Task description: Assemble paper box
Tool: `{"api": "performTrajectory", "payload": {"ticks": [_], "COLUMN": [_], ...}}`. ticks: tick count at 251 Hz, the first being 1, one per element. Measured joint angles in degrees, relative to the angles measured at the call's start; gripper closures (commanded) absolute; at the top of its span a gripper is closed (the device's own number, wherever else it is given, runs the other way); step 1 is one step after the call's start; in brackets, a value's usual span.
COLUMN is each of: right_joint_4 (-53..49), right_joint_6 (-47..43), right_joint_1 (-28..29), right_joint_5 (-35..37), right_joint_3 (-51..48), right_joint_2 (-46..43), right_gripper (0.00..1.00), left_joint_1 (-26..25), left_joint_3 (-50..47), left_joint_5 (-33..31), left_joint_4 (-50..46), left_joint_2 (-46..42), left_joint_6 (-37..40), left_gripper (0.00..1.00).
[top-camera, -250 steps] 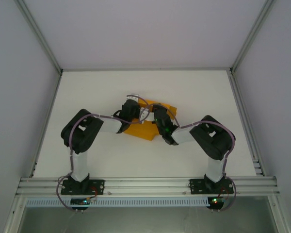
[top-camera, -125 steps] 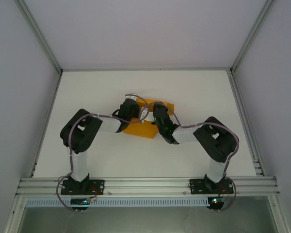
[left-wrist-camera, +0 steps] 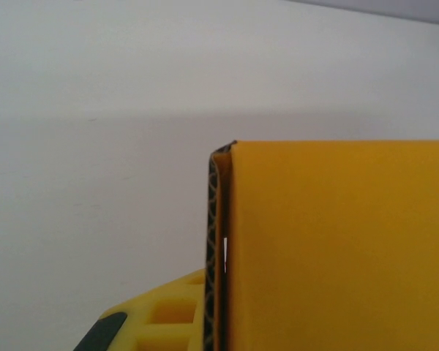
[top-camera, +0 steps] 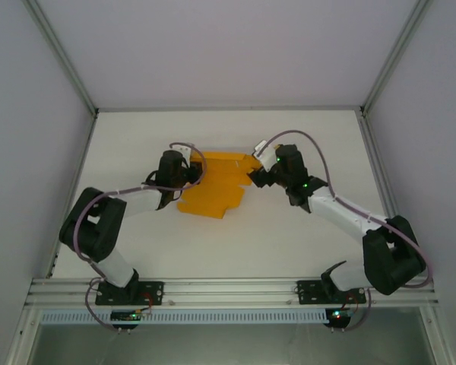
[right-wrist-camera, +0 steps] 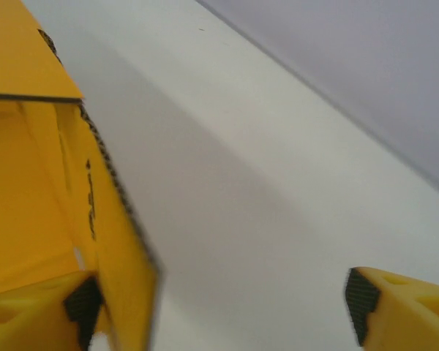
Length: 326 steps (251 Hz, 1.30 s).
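On surface (top-camera: 273,243), paper box (top-camera: 213,190): left jaws pinched shut on its left edge, probably anchoring it; right jaws gape wide, empty, beside its right flap.

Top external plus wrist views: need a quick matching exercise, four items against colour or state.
Items:
1. paper box
2. left gripper
3. right gripper
4. table

Colour or state:
A. white
B. open, fingers wide apart
C. shut on the paper box
D. orange-yellow

Pairs: 1-D, 2-C, 3-B, 4-A
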Motion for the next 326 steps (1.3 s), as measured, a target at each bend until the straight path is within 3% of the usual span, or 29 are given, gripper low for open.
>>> {"api": "performTrajectory", "payload": {"ticks": [31,107,147,189,263,293,326], "right_joint_4": [-4.1,-6.4,-5.9,-4.7,-3.9,-4.1,-4.4], "right_joint_6": [5.7,11.5,12.5,13.2,13.9,14.9,16.8], "right_joint_1": [-0.4,0.2,1.0,1.8,2.1,1.4,-0.2], "right_joint_5": [-8.2,-16.5,-16.7,-14.9,-13.8,-12.5,-8.2], "right_joint_3": [1.6,1.0,0.5,-0.1,-0.6,-0.9,-1.4], "right_joint_2": [0.0,-2.9,-3.8,-4.2,-4.2,-4.2,-4.2], "right_gripper": [0.56,1.00,1.00,1.00,1.00,0.68,0.14], "left_joint_1": [0.0,-0.1,-1.8,-5.1,-6.0,-5.9,-5.3], "left_joint_3": [0.0,0.9,4.5,9.4,10.6,8.4,4.6], "left_joint_5": [6.2,5.7,-0.3,-10.6,-13.3,-12.5,-15.5], "left_joint_4": [-0.3,-5.2,-9.7,-15.9,-18.4,-16.1,-15.7], "left_joint_2": [-1.1,-1.2,-1.2,0.0,0.3,-1.3,-4.5], "left_joint_6": [-1.1,-2.4,-2.8,-3.7,-4.0,-2.3,-1.9], "left_gripper": [1.00,1.00,0.94,0.97,1.00,1.00,1.00]}}
